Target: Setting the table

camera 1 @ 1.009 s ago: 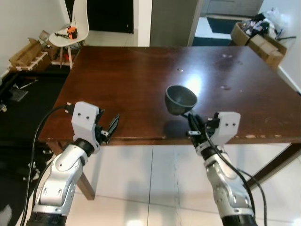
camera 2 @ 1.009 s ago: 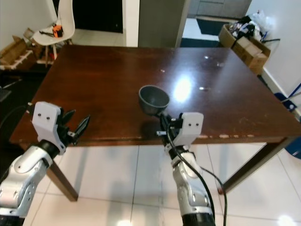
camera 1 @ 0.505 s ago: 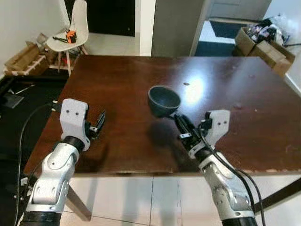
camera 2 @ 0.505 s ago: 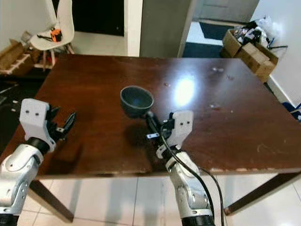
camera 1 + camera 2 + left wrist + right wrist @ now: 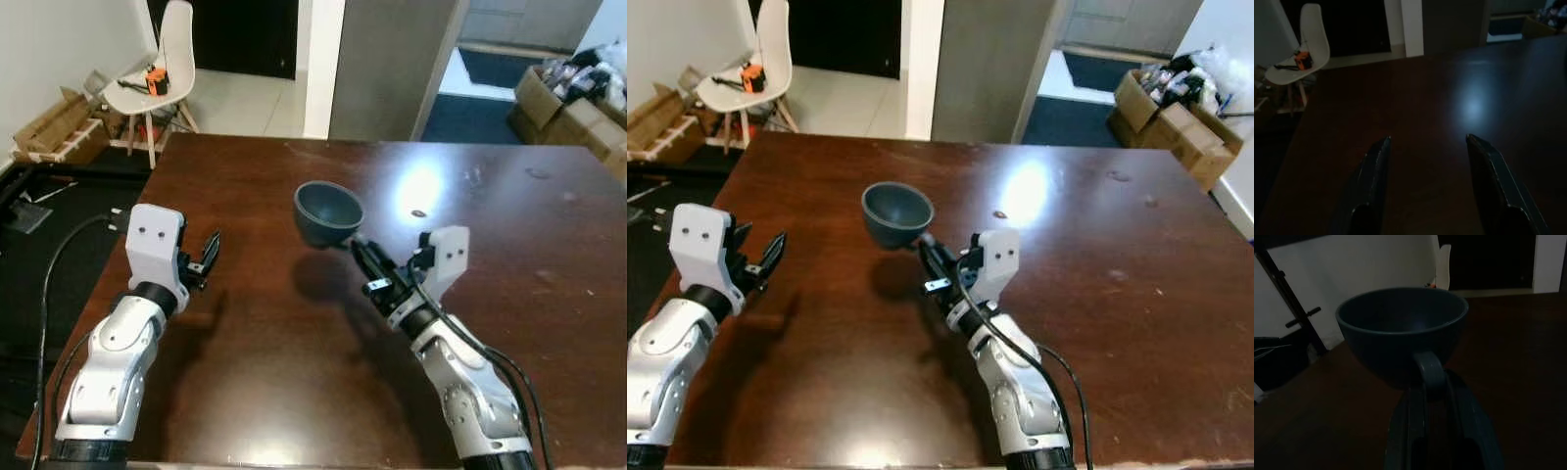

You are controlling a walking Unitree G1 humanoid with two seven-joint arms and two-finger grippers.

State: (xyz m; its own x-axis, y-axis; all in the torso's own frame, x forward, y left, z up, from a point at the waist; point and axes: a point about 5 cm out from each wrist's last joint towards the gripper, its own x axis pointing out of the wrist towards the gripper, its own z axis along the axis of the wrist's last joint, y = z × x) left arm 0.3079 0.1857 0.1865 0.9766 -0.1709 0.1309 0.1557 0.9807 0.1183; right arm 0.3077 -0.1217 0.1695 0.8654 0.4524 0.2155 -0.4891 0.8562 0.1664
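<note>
The right hand is clamped on the handle of a dark grey cup, holding it upright above the brown table, just ahead of its fingertips. The left hand hovers over the table's left side, fingers spread and empty, well apart from the cup.

Can't read the orange thing on the chair, too small; the boxes run off the edge.

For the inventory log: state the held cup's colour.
Dark grey-blue cup, clearest in the right eye view.
</note>
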